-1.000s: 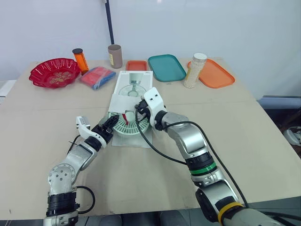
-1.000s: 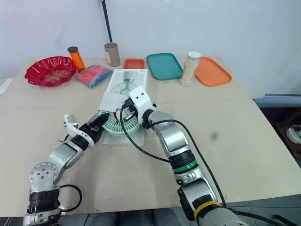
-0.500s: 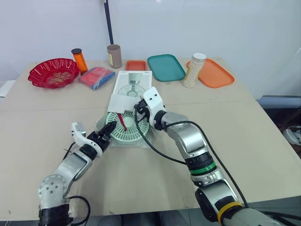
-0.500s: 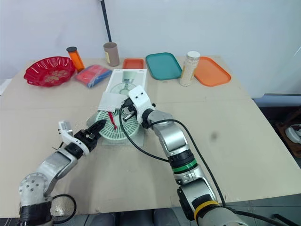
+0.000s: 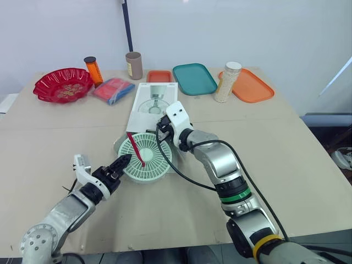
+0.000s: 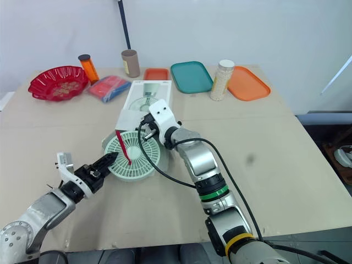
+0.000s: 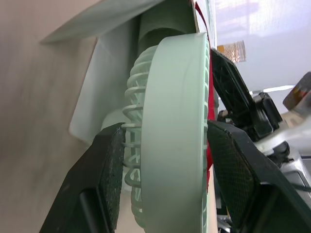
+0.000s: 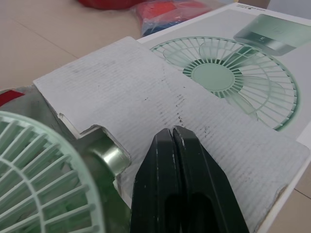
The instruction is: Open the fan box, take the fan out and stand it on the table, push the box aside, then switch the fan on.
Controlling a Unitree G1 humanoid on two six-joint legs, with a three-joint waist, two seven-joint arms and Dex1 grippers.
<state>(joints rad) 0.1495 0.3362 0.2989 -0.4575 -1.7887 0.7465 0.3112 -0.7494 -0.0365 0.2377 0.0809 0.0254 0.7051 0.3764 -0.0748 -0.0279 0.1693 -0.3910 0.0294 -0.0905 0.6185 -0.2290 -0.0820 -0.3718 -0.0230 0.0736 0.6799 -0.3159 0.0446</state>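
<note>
The pale green fan (image 5: 146,158) is held in my left gripper at the near end of the white fan box (image 5: 157,100), with a red strap (image 5: 135,148) across its grille. In the right wrist view its neck (image 8: 108,156) still reaches under the box's open flap (image 8: 160,104). My left gripper (image 5: 121,163) is shut on the fan's rim (image 7: 177,121), one finger (image 7: 104,177) on each side. My right gripper (image 5: 163,126) is shut, its fingertips (image 8: 172,138) resting on the flap.
Along the back edge stand a red bowl (image 5: 63,84), an orange bottle (image 5: 93,69), a brown cup (image 5: 134,65), a red-and-blue packet (image 5: 114,89), a small orange tray (image 5: 160,76), a teal tray (image 5: 194,78), a white jar (image 5: 227,81) and an orange tray (image 5: 250,85).
My left gripper has drawn back toward me and leftward, pulling the fan head out of the box. The right gripper has stayed on the box flap.
</note>
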